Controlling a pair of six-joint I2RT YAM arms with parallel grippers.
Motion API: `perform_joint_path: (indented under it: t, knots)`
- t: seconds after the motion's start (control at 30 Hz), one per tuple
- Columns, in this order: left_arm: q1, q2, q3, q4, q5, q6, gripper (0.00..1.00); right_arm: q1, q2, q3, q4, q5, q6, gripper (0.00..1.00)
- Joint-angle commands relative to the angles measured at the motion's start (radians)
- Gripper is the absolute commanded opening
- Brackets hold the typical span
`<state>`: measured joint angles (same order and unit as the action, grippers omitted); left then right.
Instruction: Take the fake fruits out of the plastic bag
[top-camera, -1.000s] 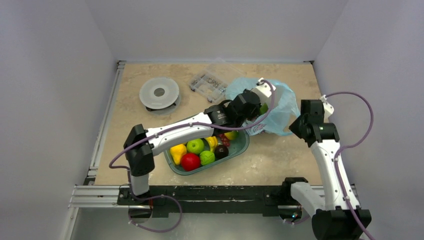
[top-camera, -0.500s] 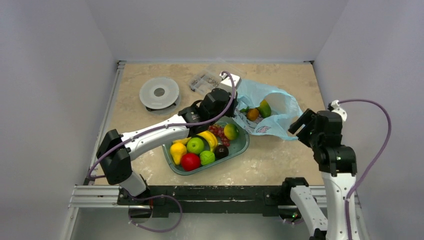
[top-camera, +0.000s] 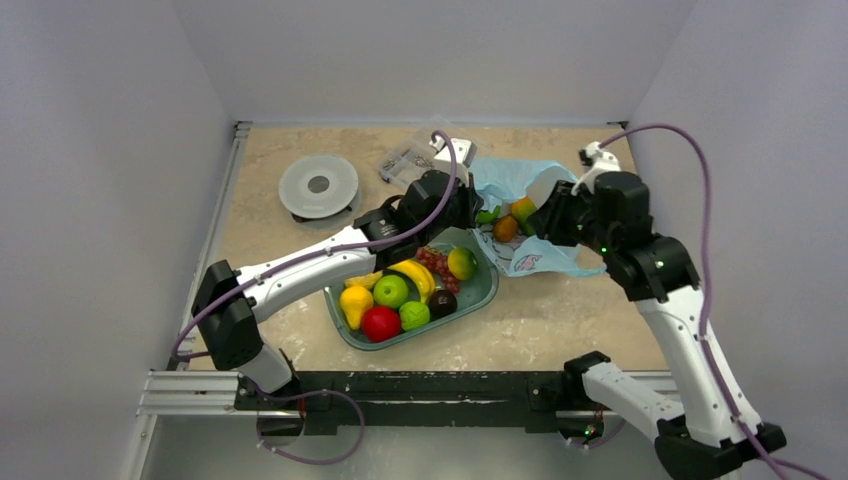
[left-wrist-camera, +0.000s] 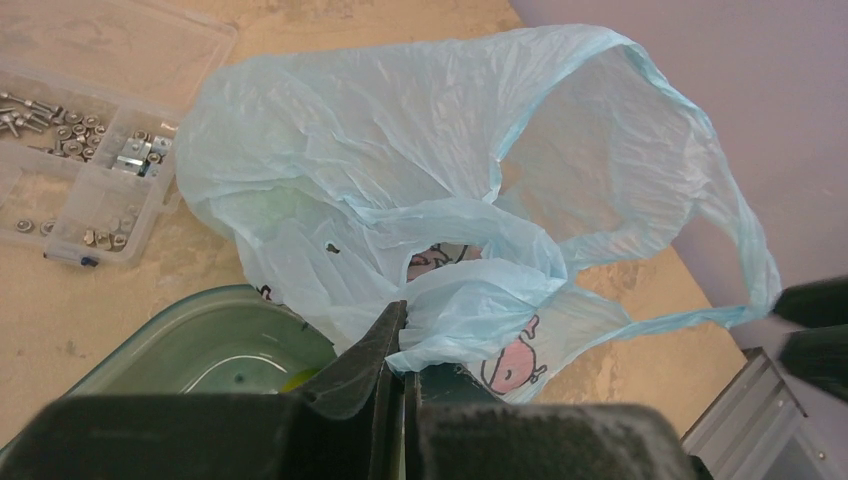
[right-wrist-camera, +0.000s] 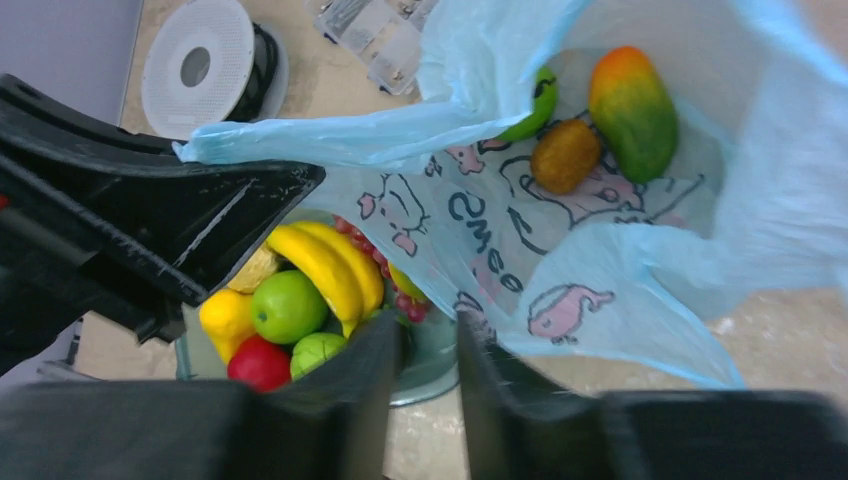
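Note:
The light-blue plastic bag (top-camera: 548, 255) lies open at the back right of the table. Inside it are the mango-like fruit (right-wrist-camera: 632, 110), the small orange fruit (right-wrist-camera: 565, 155) and the dark-green fruit (right-wrist-camera: 530, 105), half hidden under the bag's rim. My left gripper (top-camera: 470, 205) is shut on a fold of the bag's left edge (left-wrist-camera: 470, 300) and holds it up. My right gripper (right-wrist-camera: 430, 350) is nearly shut and empty. It hovers above the bag's near side (top-camera: 542, 222), with the fruits ahead of it.
A green basin (top-camera: 482, 290) with banana, pear, apples and grapes stands just left of the bag, under the left arm. A clear parts box (top-camera: 410, 165) and a white spool (top-camera: 318, 186) lie at the back.
My left gripper pulled the bag's edge to the left and opened the mouth, then held still. My right arm swung from the right side to above the bag.

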<state>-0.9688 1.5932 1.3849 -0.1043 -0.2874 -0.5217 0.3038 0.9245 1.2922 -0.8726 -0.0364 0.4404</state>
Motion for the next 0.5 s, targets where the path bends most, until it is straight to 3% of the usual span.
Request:
perform_joint_path:
  t: [0.0,0.07,0.2,0.47]
  knots:
    - [0.005,-0.027,0.031,-0.010,-0.032,-0.076,0.00,0.095,0.043,-0.157,0.196,0.159,0.111,0.13]
    - [0.007,-0.030,0.021,-0.003,-0.030,-0.088,0.00,0.094,0.025,-0.274,0.318,0.260,0.143,0.00]
    - [0.007,-0.027,0.014,-0.001,-0.013,-0.110,0.00,0.094,0.047,-0.379,0.489,0.370,0.176,0.00]
    - [0.026,-0.044,-0.023,0.027,-0.011,-0.143,0.00,0.095,0.224,-0.503,0.797,0.441,0.273,0.00]
